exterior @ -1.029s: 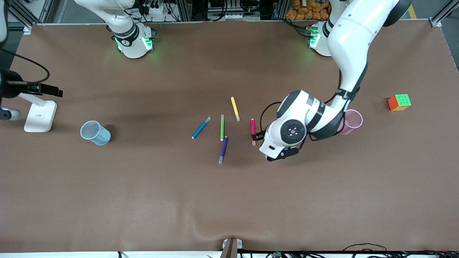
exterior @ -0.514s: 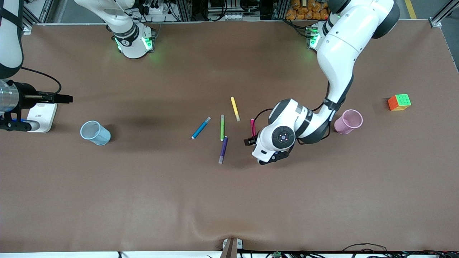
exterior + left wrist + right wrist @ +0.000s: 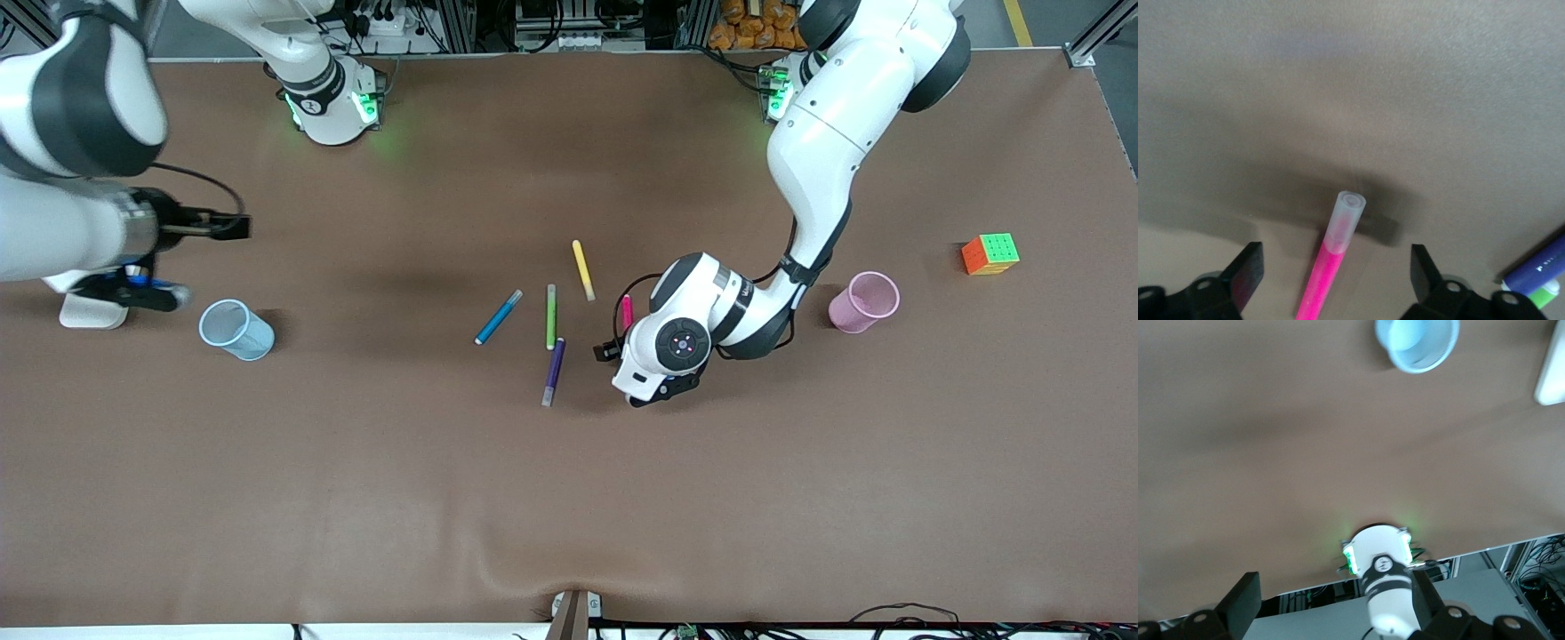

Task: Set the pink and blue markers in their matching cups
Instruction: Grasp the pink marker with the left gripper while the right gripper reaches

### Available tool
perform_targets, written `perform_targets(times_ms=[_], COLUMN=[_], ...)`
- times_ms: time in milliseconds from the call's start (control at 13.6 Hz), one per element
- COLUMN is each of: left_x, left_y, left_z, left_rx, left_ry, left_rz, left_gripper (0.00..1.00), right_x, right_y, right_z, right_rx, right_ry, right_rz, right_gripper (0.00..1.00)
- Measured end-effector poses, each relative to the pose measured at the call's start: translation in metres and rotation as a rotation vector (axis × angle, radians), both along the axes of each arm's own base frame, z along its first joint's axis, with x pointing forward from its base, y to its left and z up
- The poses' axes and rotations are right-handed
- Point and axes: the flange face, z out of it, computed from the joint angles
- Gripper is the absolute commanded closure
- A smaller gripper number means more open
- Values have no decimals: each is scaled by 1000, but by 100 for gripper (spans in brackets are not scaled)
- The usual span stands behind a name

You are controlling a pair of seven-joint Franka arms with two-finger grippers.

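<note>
The pink marker (image 3: 627,312) lies on the table, its pale cap end hidden under my left wrist. In the left wrist view the pink marker (image 3: 1329,270) lies between the fingers of my left gripper (image 3: 1337,288), which is open and not touching it. My left gripper (image 3: 620,348) is low over it. The blue marker (image 3: 498,317) lies nearer the right arm's end. The light blue cup (image 3: 236,330) and the pink cup (image 3: 864,302) stand upright. My right gripper (image 3: 224,227) is open and empty, up in the air near the blue cup (image 3: 1417,343).
A green pen (image 3: 551,316), a purple pen (image 3: 554,372) and a yellow pen (image 3: 582,269) lie between the two markers. A puzzle cube (image 3: 989,253) sits past the pink cup. A white stand (image 3: 87,312) is beside the blue cup.
My left gripper has come down over the pink marker, which now lies between its open fingers. My right arm has swung in from the table's end toward the blue cup.
</note>
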Motion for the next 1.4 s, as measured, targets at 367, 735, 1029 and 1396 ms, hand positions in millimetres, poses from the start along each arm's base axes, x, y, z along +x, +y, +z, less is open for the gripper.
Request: perform_targets(times_ms=[367, 735, 1029, 1396], left_x=[-3, -1, 4, 26], left_y=[-3, -3, 1, 34], left_z=[-3, -1, 8, 93], left_rx=[3, 1, 13, 91], left_ry=[6, 5, 13, -29], left_rz=[-6, -5, -5, -12], left_gripper=[82, 100, 100, 100], right_x=[-3, -38, -60, -62], right_y=[18, 67, 103, 130], right_z=[-14, -37, -59, -90], right_rx=[-28, -59, -79, -53], right_ry=[12, -139, -202, -301], right_rz=[-167, -258, -324, -339], right_gripper=[0, 0, 0, 0])
